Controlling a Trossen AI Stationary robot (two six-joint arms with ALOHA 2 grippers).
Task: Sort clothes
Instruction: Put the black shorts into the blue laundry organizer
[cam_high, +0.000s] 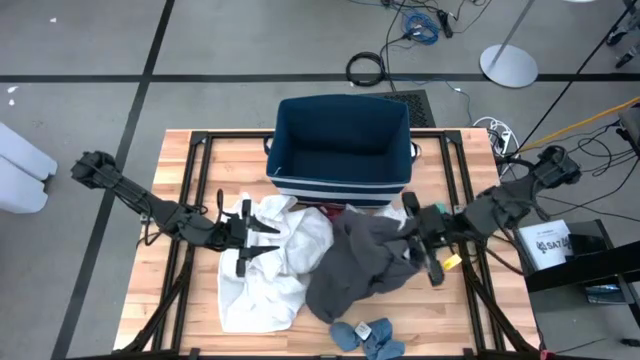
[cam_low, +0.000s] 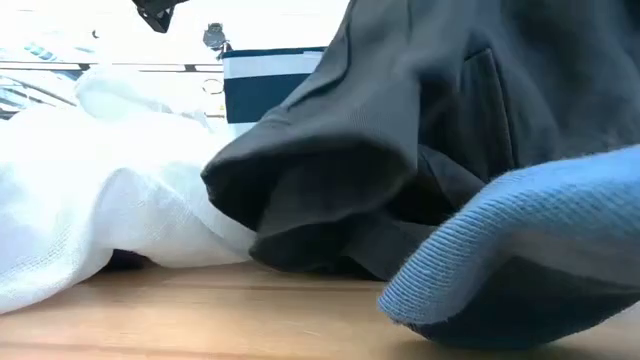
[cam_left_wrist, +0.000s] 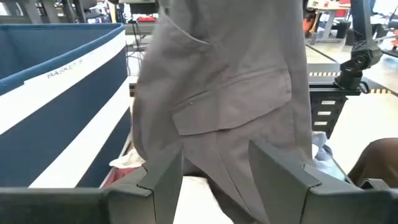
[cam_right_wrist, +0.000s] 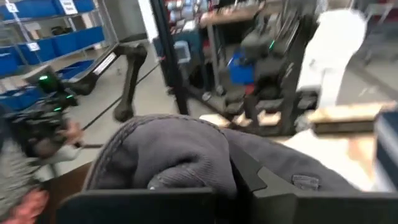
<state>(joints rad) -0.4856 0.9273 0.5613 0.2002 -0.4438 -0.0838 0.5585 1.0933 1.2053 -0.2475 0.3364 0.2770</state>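
Note:
A dark grey garment (cam_high: 360, 262) lies mid-table, its right part raised by my right gripper (cam_high: 418, 240), which is shut on it. It hangs large in the left wrist view (cam_left_wrist: 230, 87) and the low view (cam_low: 420, 130). A large white garment (cam_high: 270, 265) lies left of it, partly under it. My left gripper (cam_high: 268, 240) is open over the white garment, with white cloth (cam_left_wrist: 196, 199) showing between its fingers. A maroon piece (cam_high: 330, 212) peeks out by the bin. Blue socks (cam_high: 365, 335) lie at the near edge. My right gripper pinches a bunched fold of the dark grey garment (cam_right_wrist: 186, 155) between its two fingers, coming level from the table's right. The held part is raised; the rest hangs down and lies on the table and the white garment. My left gripper does not touch the white garment.
A navy blue bin with white stripes (cam_high: 340, 190) stands at the table's far middle, open side up, close behind the clothes. Bare wood (cam_high: 500, 320) shows at the near right and far left (cam_high: 190, 160). Black frame rails (cam_high: 470, 180) run along the table's sides.

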